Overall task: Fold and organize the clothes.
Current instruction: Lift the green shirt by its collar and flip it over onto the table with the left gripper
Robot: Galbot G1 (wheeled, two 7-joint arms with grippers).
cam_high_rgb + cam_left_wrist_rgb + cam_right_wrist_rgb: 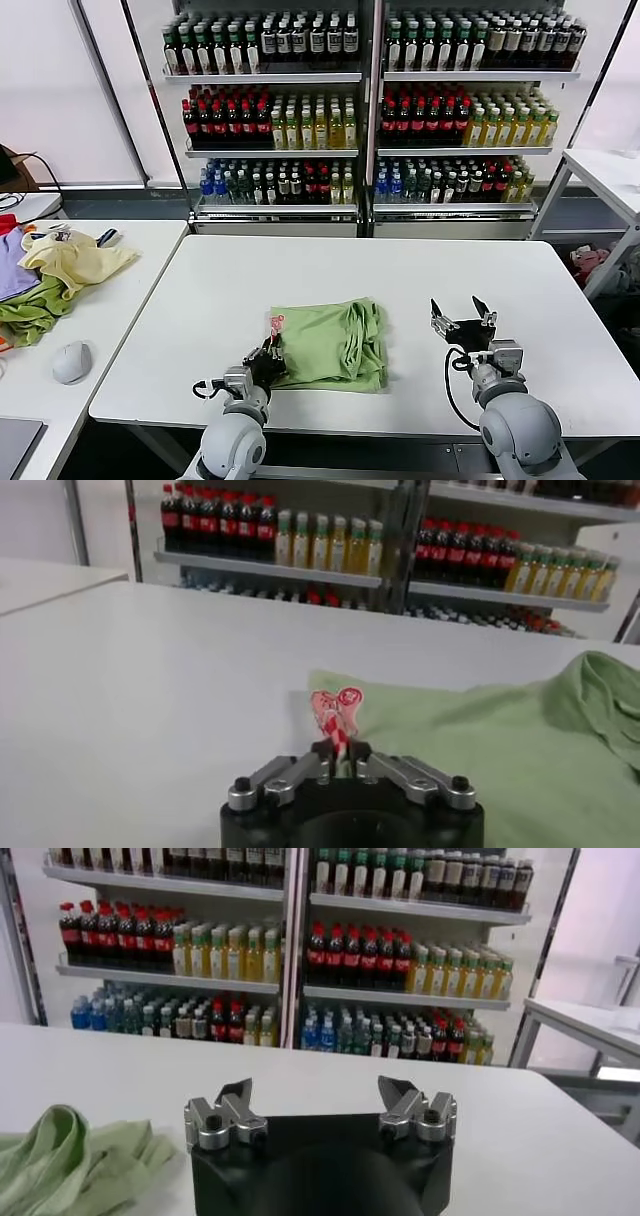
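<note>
Left gripper (340,752) pinches the polo shirt (330,343) at its near-left edge, mid-table (400,270). Right gripper (462,312), jaws wide, hovers beside. Shelves (370,150) behind hold bottles (270,120).

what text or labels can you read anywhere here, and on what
None can be read.
Polo shirt: red-and-white print by the left gripper, no letters legible.
Shelf bottles: labels too small and blurred.
Side table items: no legible text.

One green polo shirt (333,343), two hands, three white tables, one mouse (71,361).
</note>
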